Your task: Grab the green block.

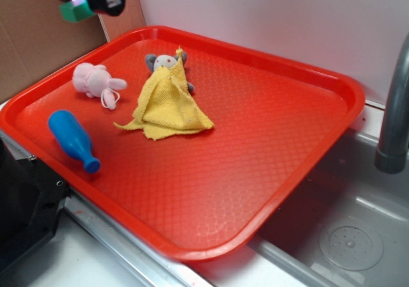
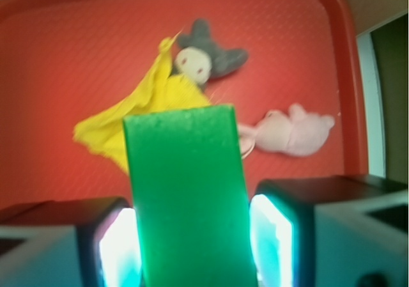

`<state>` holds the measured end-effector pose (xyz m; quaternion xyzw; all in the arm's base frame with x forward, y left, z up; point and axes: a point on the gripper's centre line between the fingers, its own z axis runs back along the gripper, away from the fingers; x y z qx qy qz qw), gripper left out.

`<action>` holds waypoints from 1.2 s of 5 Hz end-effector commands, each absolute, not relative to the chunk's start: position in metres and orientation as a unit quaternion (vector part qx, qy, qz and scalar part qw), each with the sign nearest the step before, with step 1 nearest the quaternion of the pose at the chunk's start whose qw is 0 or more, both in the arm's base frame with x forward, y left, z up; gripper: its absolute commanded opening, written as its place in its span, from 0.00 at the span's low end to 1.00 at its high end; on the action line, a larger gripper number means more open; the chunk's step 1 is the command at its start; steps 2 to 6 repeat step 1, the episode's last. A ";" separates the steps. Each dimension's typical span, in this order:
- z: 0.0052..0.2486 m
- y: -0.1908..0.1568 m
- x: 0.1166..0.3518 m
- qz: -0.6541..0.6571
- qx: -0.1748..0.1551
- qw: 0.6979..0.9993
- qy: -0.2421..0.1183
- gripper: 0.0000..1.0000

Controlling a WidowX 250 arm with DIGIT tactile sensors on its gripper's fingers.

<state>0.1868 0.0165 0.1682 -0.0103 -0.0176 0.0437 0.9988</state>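
Where red tray (image 1: pixel 307 69) meets sink (image 1: pixel 358 236), white wall (image 1: pixel 287 12)

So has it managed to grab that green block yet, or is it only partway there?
The grab looks done: in the wrist view the green block sits clamped between the two fingers of the end effector. From outside, it is held high above the red tray's far left corner, clear of the pink plush, yellow cloth and blue pin. Nothing obvious remains.
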 end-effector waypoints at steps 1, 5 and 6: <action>0.178 0.024 0.172 0.045 -0.055 0.997 -0.039 0.00; 0.178 0.024 0.172 0.045 -0.055 0.997 -0.039 0.00; 0.178 0.024 0.172 0.045 -0.055 0.997 -0.039 0.00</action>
